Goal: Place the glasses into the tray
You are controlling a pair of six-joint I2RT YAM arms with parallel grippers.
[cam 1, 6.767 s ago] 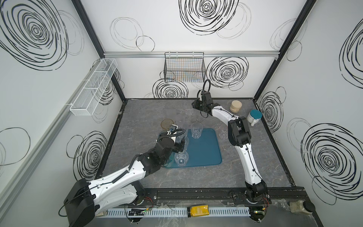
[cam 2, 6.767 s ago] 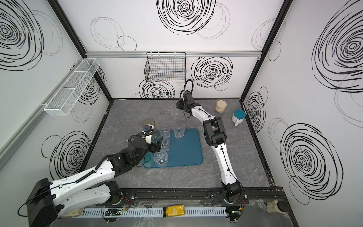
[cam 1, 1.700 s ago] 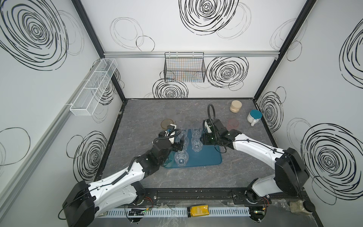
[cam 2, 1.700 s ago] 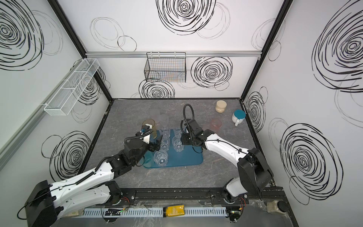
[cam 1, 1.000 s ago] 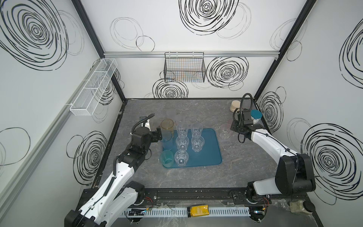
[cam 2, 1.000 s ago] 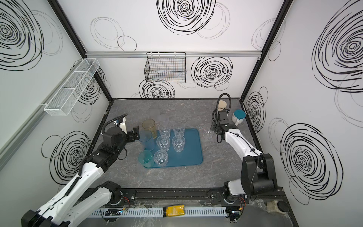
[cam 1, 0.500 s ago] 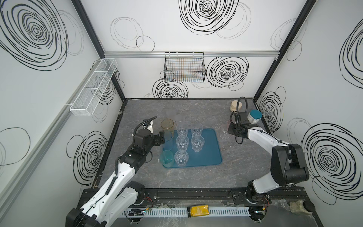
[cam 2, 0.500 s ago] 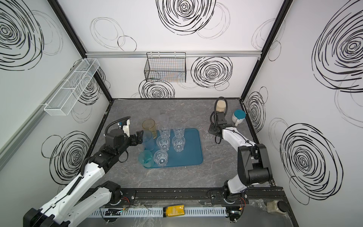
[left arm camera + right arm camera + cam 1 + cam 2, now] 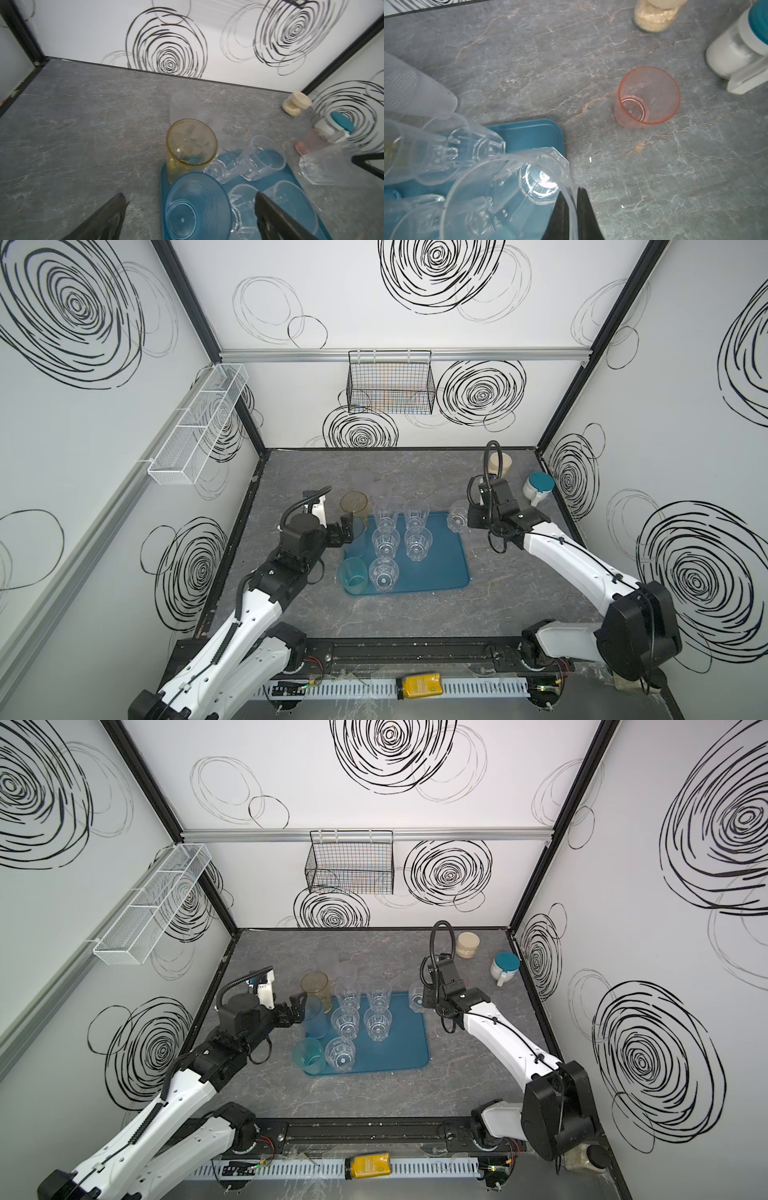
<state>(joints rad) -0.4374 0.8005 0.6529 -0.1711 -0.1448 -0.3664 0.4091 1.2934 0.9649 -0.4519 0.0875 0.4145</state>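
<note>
The dark teal tray (image 9: 444,568) (image 9: 407,1052) holds several clear faceted glasses (image 9: 385,541) and a teal glass (image 9: 352,576) at its near left corner. A blue glass (image 9: 197,205) (image 9: 315,1019) stands at the tray's left edge, below the wide open fingers of my left gripper (image 9: 190,196) (image 9: 347,531), with no touch showing. My right gripper (image 9: 572,209) (image 9: 469,522) is shut on the rim wall of a clear faceted glass (image 9: 508,187) (image 9: 457,518) over the tray's far right corner. An amber glass (image 9: 191,145) stands at the far left corner. Frosted glasses (image 9: 182,104) stand behind the tray. A pink glass (image 9: 646,97) stands on the table.
A beige jar (image 9: 496,462) and a white cup with a teal lid (image 9: 536,487) stand at the back right of the grey table. A black wire basket (image 9: 390,385) hangs on the back wall. A white mesh shelf (image 9: 195,427) runs along the left wall.
My right gripper has shut on the clear glass and carried it left to the tray's corner. My left gripper has moved right, bringing its open fingers toward the blue glass.
</note>
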